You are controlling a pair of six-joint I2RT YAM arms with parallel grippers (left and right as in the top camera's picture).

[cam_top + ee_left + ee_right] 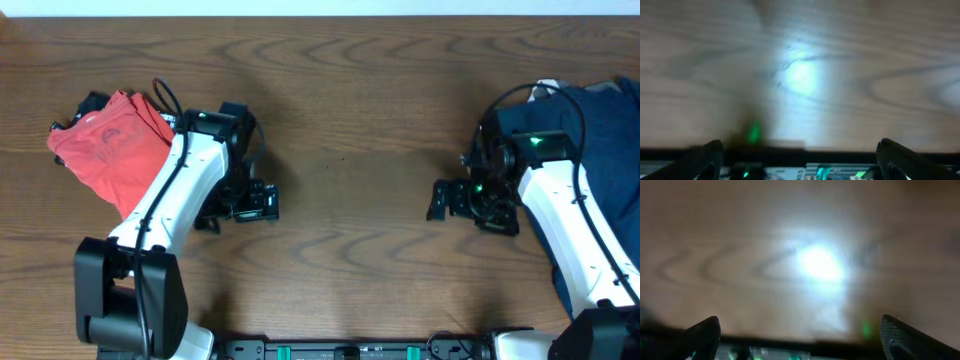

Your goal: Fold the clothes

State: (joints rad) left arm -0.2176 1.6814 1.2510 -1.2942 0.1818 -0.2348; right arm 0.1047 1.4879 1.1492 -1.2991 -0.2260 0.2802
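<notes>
A folded coral-red shirt [105,150] lies at the table's left, with a bit of black cloth under its far edge. A dark navy pile of clothes [590,140] sits at the right edge, partly under my right arm. My left gripper [262,200] hangs open over bare wood, to the right of the red shirt. My right gripper [443,200] is open too, left of the navy pile. In the left wrist view the fingertips [710,150] stand wide apart over empty wood. The right wrist view shows the same, its fingertips [897,330] spread with nothing between them.
The wooden table [340,110] fills the view. A dark rail with green lights [350,350] runs along the front edge between the arm bases.
</notes>
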